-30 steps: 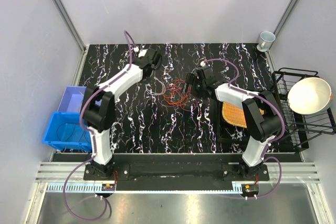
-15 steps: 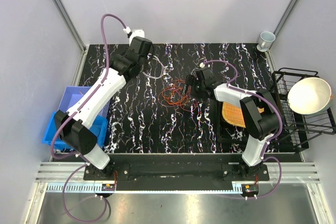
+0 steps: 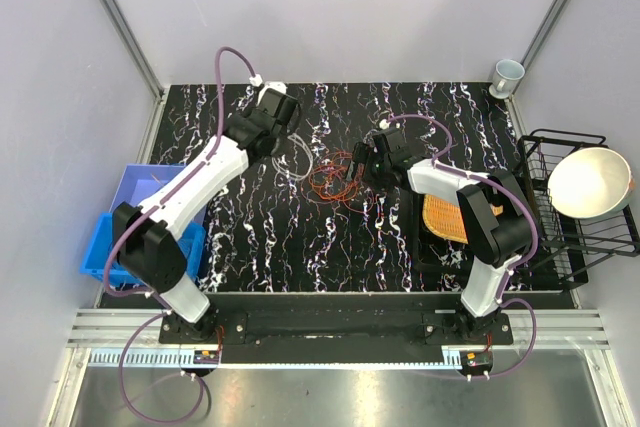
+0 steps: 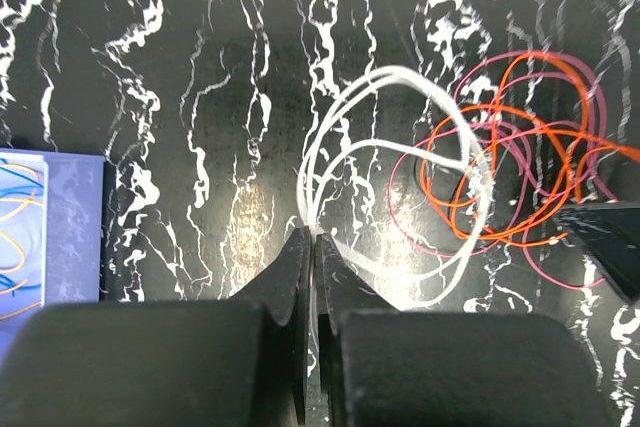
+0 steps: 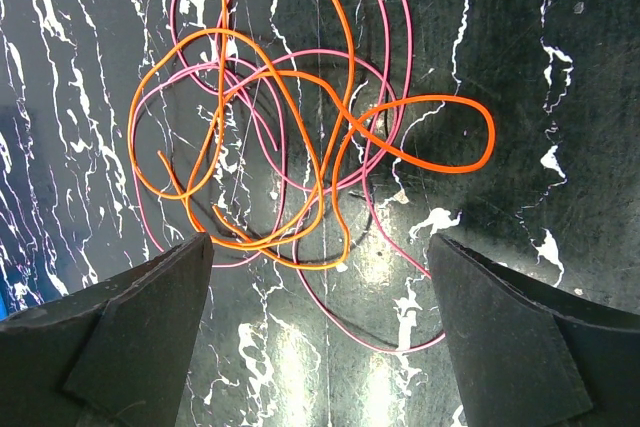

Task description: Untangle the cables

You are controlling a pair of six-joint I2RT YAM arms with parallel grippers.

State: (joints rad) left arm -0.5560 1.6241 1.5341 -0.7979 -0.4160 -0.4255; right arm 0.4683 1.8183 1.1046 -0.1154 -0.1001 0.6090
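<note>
The cables lie as a loose tangle of orange and pink loops mid-table. My left gripper is shut on a white cable, whose loops spread to the left of the tangle and overlap its edge. The orange wires lie to the right of them. In the top view the left gripper sits left of the tangle and the white loop hangs from it. My right gripper is open just above the orange and pink loops, holding nothing. It sits at the tangle's right edge.
A blue bin and a lilac bin holding thin wires stand at the table's left edge. An orange woven mat lies under the right arm. A black wire rack with a bowl stands at the right. A cup is at the back right.
My left arm rose, lifting the white cable. The right gripper has stayed open at the tangle.
</note>
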